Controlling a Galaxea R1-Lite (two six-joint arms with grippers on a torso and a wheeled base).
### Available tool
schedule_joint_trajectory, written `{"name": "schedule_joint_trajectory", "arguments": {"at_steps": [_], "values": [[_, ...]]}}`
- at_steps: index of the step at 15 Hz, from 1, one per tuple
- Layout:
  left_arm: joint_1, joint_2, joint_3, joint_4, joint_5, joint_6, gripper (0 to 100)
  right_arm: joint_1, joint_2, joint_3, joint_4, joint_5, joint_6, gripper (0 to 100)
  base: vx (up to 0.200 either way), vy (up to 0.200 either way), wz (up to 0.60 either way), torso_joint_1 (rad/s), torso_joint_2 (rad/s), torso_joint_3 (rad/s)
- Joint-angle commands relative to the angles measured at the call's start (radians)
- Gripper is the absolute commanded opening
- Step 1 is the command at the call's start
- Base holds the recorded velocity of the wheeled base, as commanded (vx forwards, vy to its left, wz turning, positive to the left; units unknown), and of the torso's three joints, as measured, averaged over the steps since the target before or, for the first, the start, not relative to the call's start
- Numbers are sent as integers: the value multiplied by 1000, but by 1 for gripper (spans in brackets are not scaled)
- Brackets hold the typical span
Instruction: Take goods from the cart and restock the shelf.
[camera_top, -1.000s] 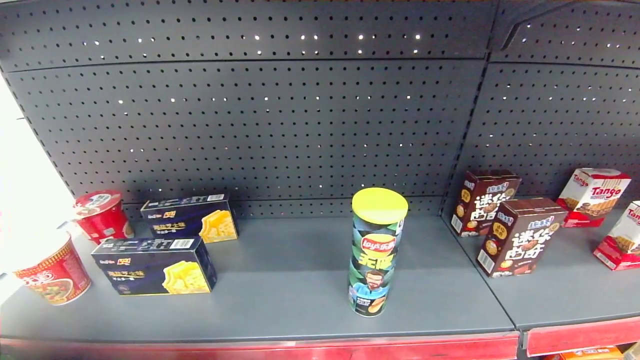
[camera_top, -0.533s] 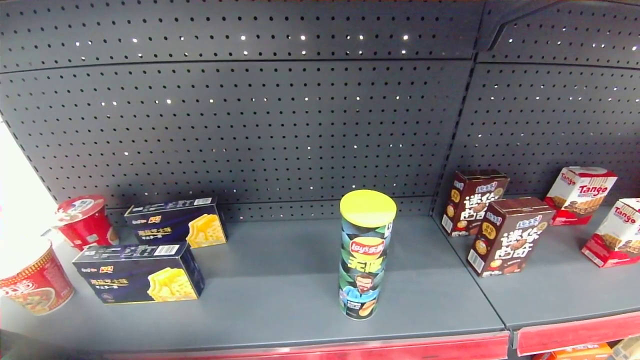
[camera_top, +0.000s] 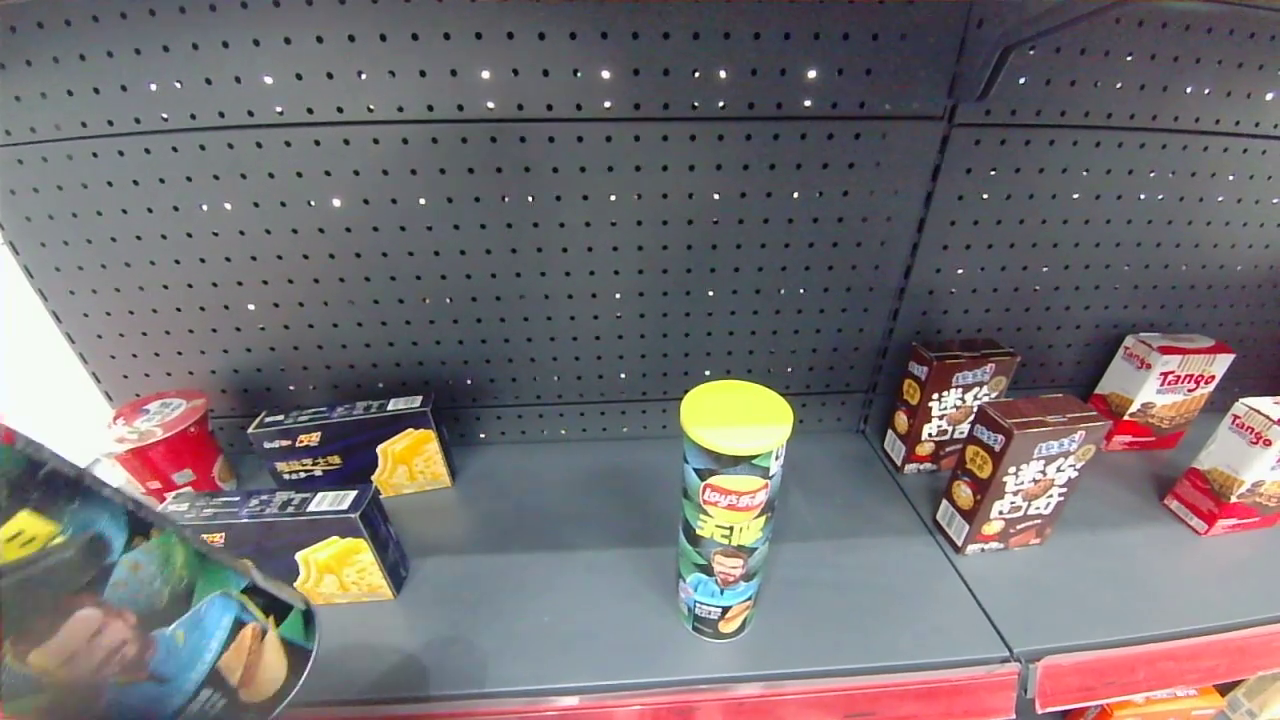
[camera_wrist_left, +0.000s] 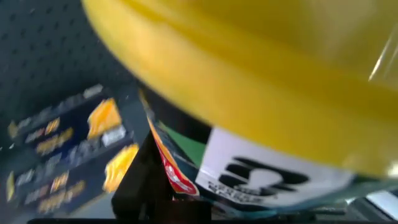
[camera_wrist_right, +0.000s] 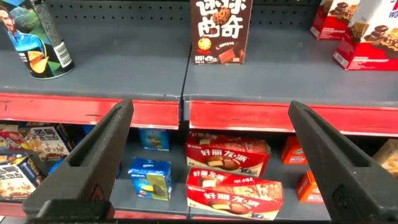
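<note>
A chips can (camera_top: 735, 510) with a yellow lid stands upright near the middle of the grey shelf (camera_top: 560, 580); its base also shows in the right wrist view (camera_wrist_right: 37, 43). A second chips can (camera_top: 130, 610) hangs tilted at the lower left of the head view, in front of the shelf's left end. Its yellow lid (camera_wrist_left: 249, 74) looms close in the left wrist view. My left gripper (camera_wrist_left: 180, 199) is shut on it, with one dark finger (camera_wrist_left: 140, 186) against its side. My right gripper (camera_wrist_right: 208, 106) is open and holds nothing, low in front of the shelf's red edge (camera_wrist_right: 249, 115).
Two dark blue cracker boxes (camera_top: 345, 445) (camera_top: 300, 540) and a red noodle cup (camera_top: 165, 440) stand at the left. Brown biscuit boxes (camera_top: 1015, 470) and white-and-red wafer boxes (camera_top: 1160, 385) stand at the right. A lower shelf holds red boxes (camera_wrist_right: 227, 155).
The camera shifted slightly at first. Since then the second chips can has risen into the head view at lower left, covering the front noodle cup.
</note>
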Motion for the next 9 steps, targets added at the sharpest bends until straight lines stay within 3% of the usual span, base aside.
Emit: {"name": "schedule_joint_trajectory", "arguments": {"at_steps": [1, 4, 6, 7, 9], "values": [[-18, 289, -87, -173, 0, -13, 0, 0, 1, 0, 0, 1, -1, 100, 0, 0, 0, 0, 0, 0], [-16, 510, -161, -313, -5, -70, 0, 0, 1, 0, 0, 1, -1, 100, 0, 0, 0, 0, 0, 0], [-9, 608, -199, -337, -95, -67, 0, 0, 1, 0, 0, 1, -1, 100, 0, 0, 0, 0, 0, 0], [24, 667, -222, -337, -155, -64, 0, 0, 1, 0, 0, 1, -1, 100, 0, 0, 0, 0, 0, 0], [36, 760, -303, -328, -203, -65, 0, 0, 1, 0, 0, 1, -1, 100, 0, 0, 0, 0, 0, 0]]}}
